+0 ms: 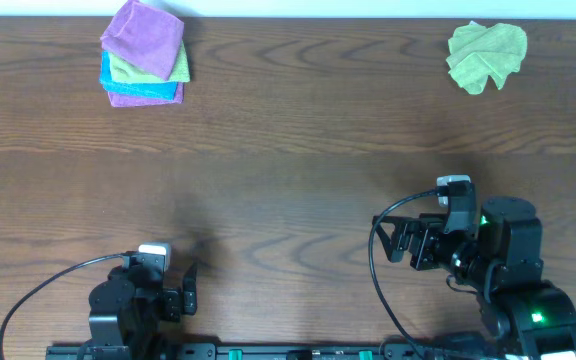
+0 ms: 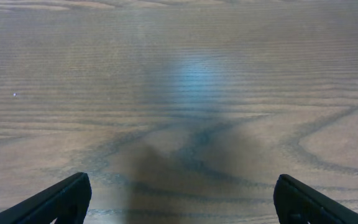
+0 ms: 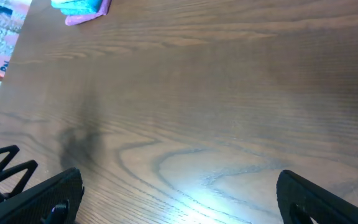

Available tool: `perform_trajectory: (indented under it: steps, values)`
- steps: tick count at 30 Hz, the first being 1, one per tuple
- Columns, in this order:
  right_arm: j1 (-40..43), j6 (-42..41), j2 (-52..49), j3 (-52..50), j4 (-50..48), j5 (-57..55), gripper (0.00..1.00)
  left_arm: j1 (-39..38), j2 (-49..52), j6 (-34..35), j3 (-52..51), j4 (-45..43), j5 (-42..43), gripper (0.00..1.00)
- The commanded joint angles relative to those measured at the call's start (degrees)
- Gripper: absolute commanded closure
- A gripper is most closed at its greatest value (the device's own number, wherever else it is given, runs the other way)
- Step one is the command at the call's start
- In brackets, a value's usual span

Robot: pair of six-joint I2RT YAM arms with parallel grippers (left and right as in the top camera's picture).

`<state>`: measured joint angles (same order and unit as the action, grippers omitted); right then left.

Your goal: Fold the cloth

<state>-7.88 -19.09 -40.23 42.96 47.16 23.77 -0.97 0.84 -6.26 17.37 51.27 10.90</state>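
Observation:
A crumpled light green cloth lies at the far right of the wooden table. My right gripper is open and empty near the front right, well short of that cloth. In the right wrist view its fingers are spread over bare wood. My left gripper is open and empty at the front left. In the left wrist view its fingers show only bare table between them.
A stack of folded cloths, purple, green and blue, sits at the far left; its corner also shows in the right wrist view. The table's left edge is visible in the right wrist view.

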Motion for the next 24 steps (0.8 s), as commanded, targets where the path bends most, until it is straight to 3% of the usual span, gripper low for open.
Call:
perform_trajectory:
  steps: [1,14,17,24]
  values:
    - [0.4,-0.6,0.2,-0.1,0.0,0.0,0.01,-0.3,-0.6,-1.4,-0.4,1.2,-1.4,0.05]
    - [0.5,-0.6,1.0,-0.2,1.3,0.0,0.01,-0.3,-0.6,-1.4,-0.4,1.2,-1.4,0.05]
    - [0.9,-0.5,3.5,-0.7,1.5,-5.0,0.01,-0.3,-0.6,-1.4,-0.4,1.2,-1.4,0.05]
    - [1.1,15.5,13.0,-6.5,-1.7,-15.9,0.01,-0.3,-0.6,-1.4,-0.4,1.2,-1.4,0.05]
